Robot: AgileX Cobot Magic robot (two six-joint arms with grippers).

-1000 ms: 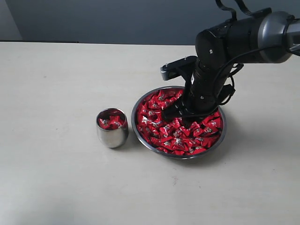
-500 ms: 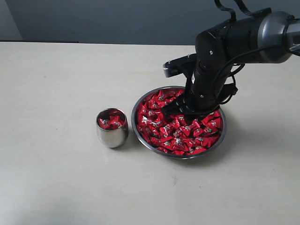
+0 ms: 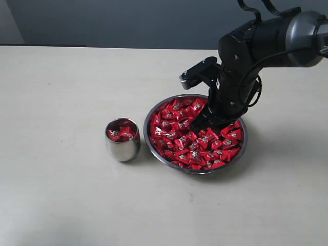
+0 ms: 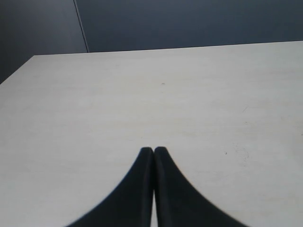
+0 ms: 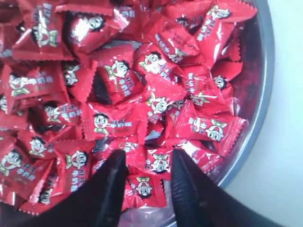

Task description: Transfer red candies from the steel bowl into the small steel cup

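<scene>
Spreads as a pale, matte bench (image 3: pixel 61 205) below a dark grey wall (image 3: pixel 102 20), with wide bare room at left and front. Holds the left pincer (image 4: pixel 154 151) pressed closed over bare bench. Sets the small steel cup (image 3: pixel 122 149), mirror-sided, just left of the steel bowl (image 3: pixel 197 171). Shows shiny red candies (image 3: pixel 179 146), printed with small cartoon faces, in both: some in the cup, a crinkly heap across the bowl. Holds the right pincer (image 5: pixel 147 161) part open above the candies, near the bowl's rim.
</scene>
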